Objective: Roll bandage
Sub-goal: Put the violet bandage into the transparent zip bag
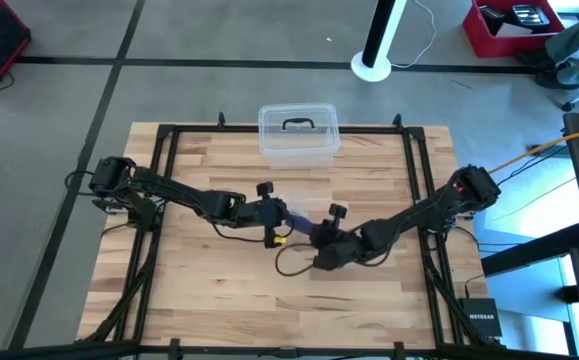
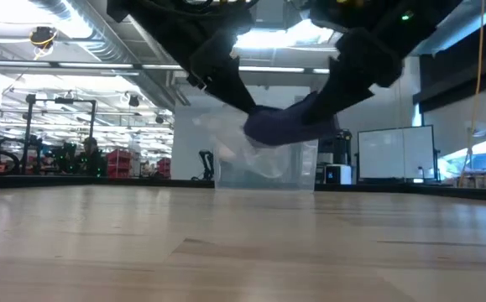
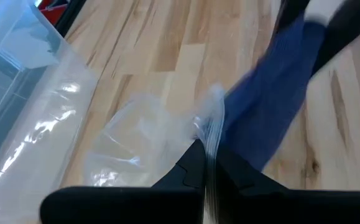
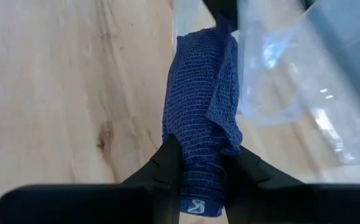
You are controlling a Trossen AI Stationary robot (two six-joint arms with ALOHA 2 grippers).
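The bandage [image 4: 198,93], a dark blue strip of fabric, is bunched up and spans the short gap between my two grippers above the table's middle [image 1: 304,222]. My right gripper [image 4: 201,168] is shut on it. My left gripper [image 3: 204,165], just to the left [image 1: 277,218], is shut on a clear crinkly plastic bag [image 3: 136,137]. The bandage's far end [image 4: 224,28] reaches the left gripper's fingers and the bag's mouth; what holds that end is hidden. In the low view the bandage [image 2: 289,124] and the bag [image 2: 238,144] hang clear of the wood. My left gripper pinches the clear bag's edge strip [image 3: 209,132] between its two shut fingers, coming slanting down from the table's left. The bag hangs slack below, off the table. The bandage passes right beside the fingers; I cannot tell whether it is in the pinch too. My right gripper pinches the bunched bandage [image 4: 197,146] between its two fingers, several layers together. It comes slanting down from the table's right, with the fingers lying along the strip. A short end [image 4: 195,206] sticks out behind the fingers. The rest runs on toward the left gripper, lifted clear.
A clear plastic box [image 2: 263,172] with a black handle [image 1: 299,130] stands at the table's far edge, behind the grippers. A black cable loop [image 1: 291,262] hangs above the wood near the right gripper. Black frame rails [image 1: 164,170] run along the table's sides.
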